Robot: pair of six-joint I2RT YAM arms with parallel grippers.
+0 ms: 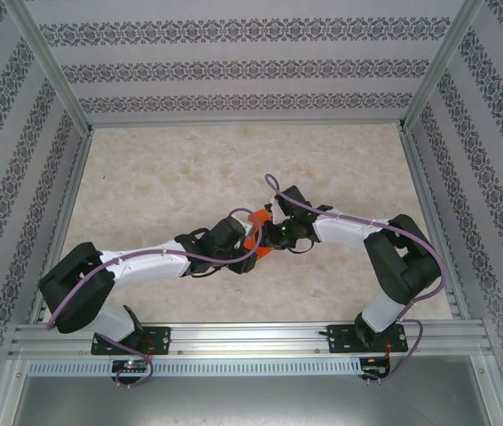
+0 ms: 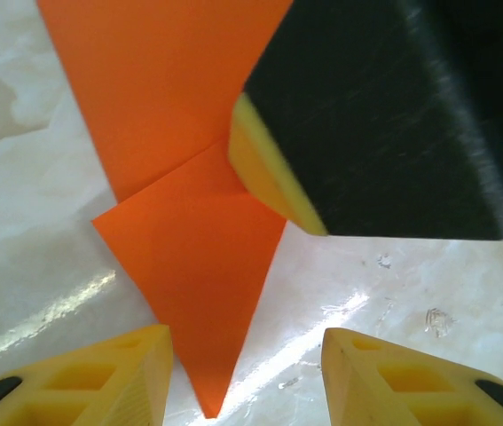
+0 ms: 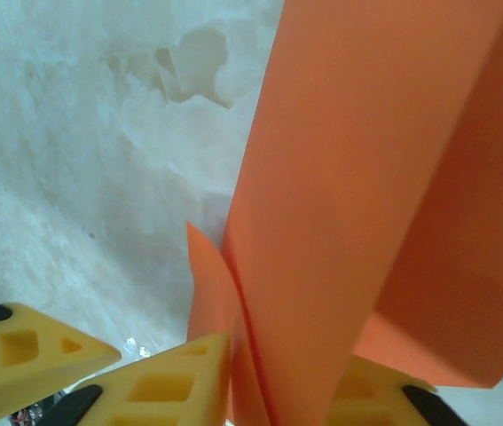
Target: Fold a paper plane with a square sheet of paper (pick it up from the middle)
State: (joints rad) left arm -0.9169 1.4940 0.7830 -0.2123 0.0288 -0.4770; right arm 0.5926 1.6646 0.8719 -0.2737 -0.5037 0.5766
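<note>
The orange paper (image 2: pixel 189 248) lies near the middle of the table (image 2: pixel 38 240), between the two grippers, where both arms reach inward from their bases and meet with bent elbows. In the left wrist view it is thin and matte, folded into layers with sharp creases. It narrows to a long pointed tip, and this tip sits between the yellow fingers (image 2: pixel 100 377) of the left gripper (image 2: pixel 247 382). These fingers stand apart on both sides of the tip and do not touch it, so the left claw is released. From the upper right a finger of the right gripper (image 2: pixel 384 115) comes down over the paper, black and a little rough, with a yellow pad on its edge. In the right wrist view a smooth flap of the paper (image 3: pixel 340 222) rises steeply from between the right gripper's (image 3: pixel 278 399) ribbed yellow fingers (image 3: pixel 171 386), which are closing on the folded layers. The table has a pale, glossy, marble-like top with soft reflections. Around it stand walls (image 1: pixel 233 71) with grey ornamental stripes, held in a metal frame (image 1: pixel 47 62).
</note>
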